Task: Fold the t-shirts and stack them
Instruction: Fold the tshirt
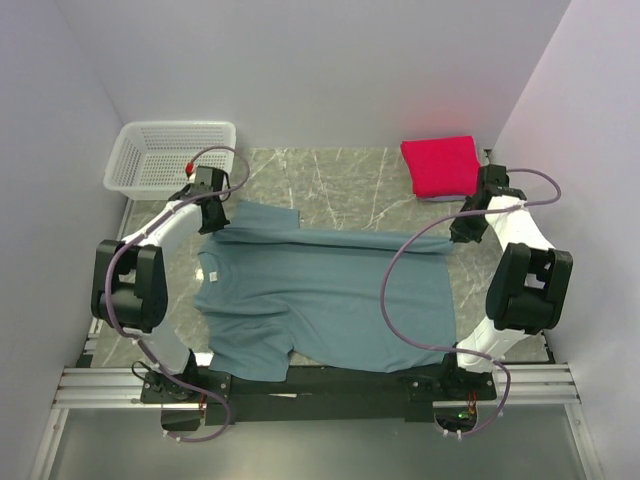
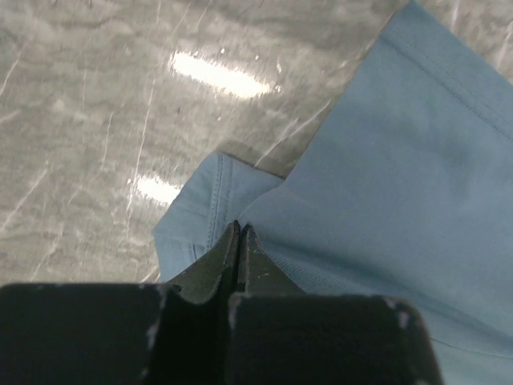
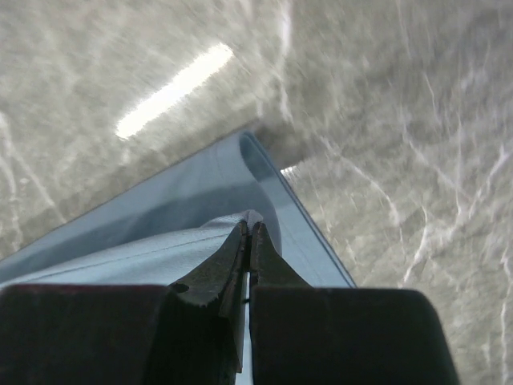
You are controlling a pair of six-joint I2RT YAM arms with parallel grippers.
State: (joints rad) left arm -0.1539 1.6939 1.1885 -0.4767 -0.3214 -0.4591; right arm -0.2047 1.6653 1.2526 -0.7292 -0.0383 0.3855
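A teal-blue t-shirt [image 1: 330, 300] lies spread on the marble table, its far edge folded over into a band [image 1: 330, 238]. My left gripper [image 1: 212, 215] is shut on the shirt's far left corner; the left wrist view shows the cloth [image 2: 385, 184] pinched at the fingertips [image 2: 240, 228]. My right gripper [image 1: 464, 232] is shut on the shirt's far right corner; the right wrist view shows a fold of cloth [image 3: 184, 200] between the tips [image 3: 250, 226]. A folded crimson-pink t-shirt [image 1: 440, 165] lies at the far right, on a thin pale layer. The lavender shirt is otherwise hidden.
A white mesh basket [image 1: 170, 155] stands at the far left corner, just beyond the left gripper. Grey walls close in on the left, back and right. The arm bases and a metal rail [image 1: 320, 385] run along the near edge.
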